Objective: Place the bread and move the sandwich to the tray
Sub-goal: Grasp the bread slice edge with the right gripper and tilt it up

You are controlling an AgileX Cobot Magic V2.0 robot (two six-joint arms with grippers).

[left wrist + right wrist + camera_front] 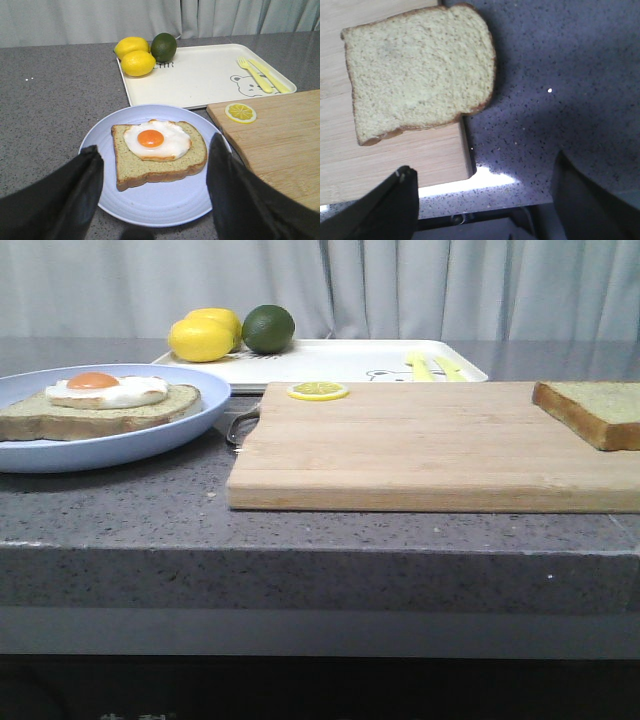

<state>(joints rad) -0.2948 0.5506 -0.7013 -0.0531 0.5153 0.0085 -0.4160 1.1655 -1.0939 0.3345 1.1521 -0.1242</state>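
Left end effector (155, 200): fingers (70, 200) partly open, nothing between them. The sandwich (159, 152) lies just ahead of the gap, flat on the light blue plate (150, 205), fried egg on top, yolk up.

Right end effector (485, 205): fingers (390, 205) spread apart, empty. The bread (420, 70) lies ahead of it and towards one finger, flat on the cutting board (385, 160), one corner overhanging the board's edge above the table (560, 75).

The tray (200, 75) sits beyond the plate from the left end effector, carrying two lemons (135, 57), a lime (164, 46) and a yellow fork and knife (262, 75). A lemon slice (240, 112) rests on the board.

Handling, judged: bread looks light, porous, soft; likely compresses under pinch. Best taken across opposite crust edges, the overhanging corner giving finger access. Sandwich: egg looks smooth and could slide; keep level, grip the crusts.

Writing: dark letters on the tray beside the lime, possibly "CHR", partly hidden. Bear drawing near the cutlery. No brand legible.
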